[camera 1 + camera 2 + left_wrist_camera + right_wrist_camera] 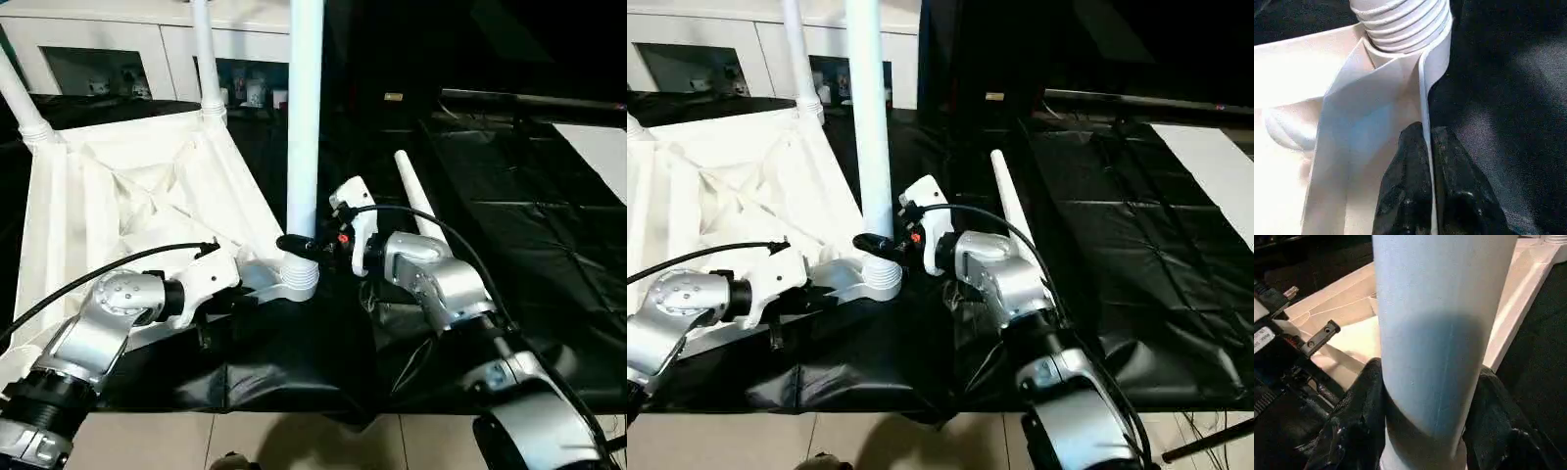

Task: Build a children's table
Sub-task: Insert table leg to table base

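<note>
The children's table lies upside down, its white ribbed tabletop [127, 186] resting on a black sheet. A tall white leg [305, 117] stands in the near corner socket [299, 279]. My right gripper [299, 245] is shut around this leg just above the socket, and its black fingers [1352, 431] hug both sides of the tube. My left gripper [243, 300] is shut on the tabletop's thin rim [1425, 98] beside that corner, one finger [1400, 196] on each side of the wall. Two more legs [20, 98] [206, 59] stand in the far corners.
A loose white leg [416, 201] lies on the black sheet [509, 225] partly hidden behind my right arm. A white glass-door cabinet [108, 49] stands behind the tabletop. The sheet's front edge meets tiled floor [294, 441].
</note>
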You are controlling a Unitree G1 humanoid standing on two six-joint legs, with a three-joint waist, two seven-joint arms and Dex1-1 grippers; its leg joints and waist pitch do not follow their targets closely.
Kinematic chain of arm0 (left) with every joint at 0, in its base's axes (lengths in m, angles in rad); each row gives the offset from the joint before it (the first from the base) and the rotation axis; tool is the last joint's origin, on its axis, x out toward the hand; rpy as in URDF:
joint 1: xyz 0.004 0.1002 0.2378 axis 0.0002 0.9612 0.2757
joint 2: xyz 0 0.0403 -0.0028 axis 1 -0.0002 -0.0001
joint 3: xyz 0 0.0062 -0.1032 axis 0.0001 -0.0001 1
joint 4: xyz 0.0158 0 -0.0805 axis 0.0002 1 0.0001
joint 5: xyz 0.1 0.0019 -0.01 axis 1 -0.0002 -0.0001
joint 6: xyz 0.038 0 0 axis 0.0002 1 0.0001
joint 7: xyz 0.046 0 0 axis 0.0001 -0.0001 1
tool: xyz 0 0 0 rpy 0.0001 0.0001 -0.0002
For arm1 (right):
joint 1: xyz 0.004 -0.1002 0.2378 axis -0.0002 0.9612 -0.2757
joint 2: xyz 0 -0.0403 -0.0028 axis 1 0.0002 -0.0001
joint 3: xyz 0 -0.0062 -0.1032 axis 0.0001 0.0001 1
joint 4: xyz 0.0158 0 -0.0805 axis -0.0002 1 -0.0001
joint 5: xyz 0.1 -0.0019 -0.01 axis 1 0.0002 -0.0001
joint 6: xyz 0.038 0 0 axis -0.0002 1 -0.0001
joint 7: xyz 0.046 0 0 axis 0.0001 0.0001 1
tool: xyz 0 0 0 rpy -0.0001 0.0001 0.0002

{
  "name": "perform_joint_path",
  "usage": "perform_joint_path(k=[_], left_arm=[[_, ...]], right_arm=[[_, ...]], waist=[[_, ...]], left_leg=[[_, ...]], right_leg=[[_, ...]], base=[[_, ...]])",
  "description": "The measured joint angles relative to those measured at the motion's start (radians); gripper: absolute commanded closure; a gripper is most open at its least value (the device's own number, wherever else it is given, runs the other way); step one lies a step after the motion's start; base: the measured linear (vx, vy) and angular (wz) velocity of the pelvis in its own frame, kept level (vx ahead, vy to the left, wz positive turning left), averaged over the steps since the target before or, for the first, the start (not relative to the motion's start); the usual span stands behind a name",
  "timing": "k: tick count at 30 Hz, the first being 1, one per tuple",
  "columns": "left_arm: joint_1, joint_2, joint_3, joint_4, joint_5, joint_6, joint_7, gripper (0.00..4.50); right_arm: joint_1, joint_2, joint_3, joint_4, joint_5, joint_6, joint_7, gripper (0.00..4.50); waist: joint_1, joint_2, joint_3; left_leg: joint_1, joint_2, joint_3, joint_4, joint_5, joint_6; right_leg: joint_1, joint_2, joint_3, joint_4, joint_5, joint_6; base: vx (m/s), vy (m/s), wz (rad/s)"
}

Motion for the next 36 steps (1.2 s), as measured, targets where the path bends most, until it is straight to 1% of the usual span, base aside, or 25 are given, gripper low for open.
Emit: perform_joint_path(k=[7,12,16,20,27,29,32,36], left_arm=[[0.007,0.004,0.004,-0.012,0.0,0.008,-0.008,4.5],[0.009,0.008,0.003,-0.013,0.001,0.008,-0.017,4.5],[0.01,0.01,0.003,-0.014,0.006,0.01,-0.018,4.5],[0.01,0.007,0.003,-0.014,0.011,0.012,-0.013,4.5],[-0.002,-0.012,0.0,0.002,0.024,0.015,-0.005,4.5],[-0.008,-0.019,-0.003,0.011,0.03,0.011,-0.004,4.5],[-0.012,-0.023,-0.004,0.021,0.033,0.008,-0.001,4.5],[-0.013,-0.026,-0.004,0.023,0.035,0.008,-0.001,4.5]], right_arm=[[-0.001,-0.002,-0.002,0.025,-0.001,-0.032,0.041,2.65],[-0.003,-0.007,-0.002,0.035,-0.004,-0.034,0.074,2.65],[-0.016,0.014,-0.033,0.101,0.01,-0.056,0.06,2.65],[-0.012,0.023,-0.053,0.125,0.026,-0.068,0.045,2.65],[0.056,0.04,-0.102,0.107,0.053,-0.126,0.017,2.65],[0.088,0.041,-0.103,0.08,0.056,-0.149,0.004,2.65],[0.15,0.038,-0.1,0.023,0.051,-0.178,-0.011,2.65],[0.178,0.027,-0.078,-0.034,0.033,-0.182,-0.019,2.66]], waist=[[0.0,-0.001,0.0],[0.0,-0.006,-0.004],[-0.001,-0.011,-0.008],[-0.001,-0.012,-0.008],[0.001,-0.01,-0.01],[0.003,-0.008,-0.011],[0.002,-0.007,-0.012],[0.003,-0.006,-0.012]], left_leg=[[0.0,0.0,0.002,0.0,-0.001,0.001],[0.001,0.0,0.002,0.0,-0.001,0.001],[0.002,0.0,0.002,0.0,-0.001,0.001],[0.003,0.0,0.002,0.0,-0.001,0.001],[0.005,0.0,0.003,0.0,-0.001,0.001],[0.006,0.0,0.003,0.0,-0.001,0.001],[0.007,-0.001,0.003,0.0,-0.001,0.001],[0.007,-0.001,0.003,0.0,-0.001,0.001]], right_leg=[[0.0,0.0,0.001,0.0,0.0,0.0],[0.0,0.0,0.001,0.0,0.0,0.0],[0.0,0.0,0.001,0.0,0.0,0.0],[0.001,0.0,0.002,0.0,0.0,0.0],[0.003,-0.001,0.002,0.0,0.0,0.0],[0.004,-0.001,0.002,0.0,0.0,0.0],[0.005,-0.001,0.002,0.0,0.0,0.0],[0.005,-0.001,0.002,0.0,0.0,0.001]], base=[[0.0,0.0,0.0],[0.0,0.0,0.0],[0.0,0.0,0.0],[0.0,0.0,0.0],[0.0,0.0,0.0],[0.0,0.0,0.0],[0.0,0.0,0.0],[0.0,0.0,0.0]])
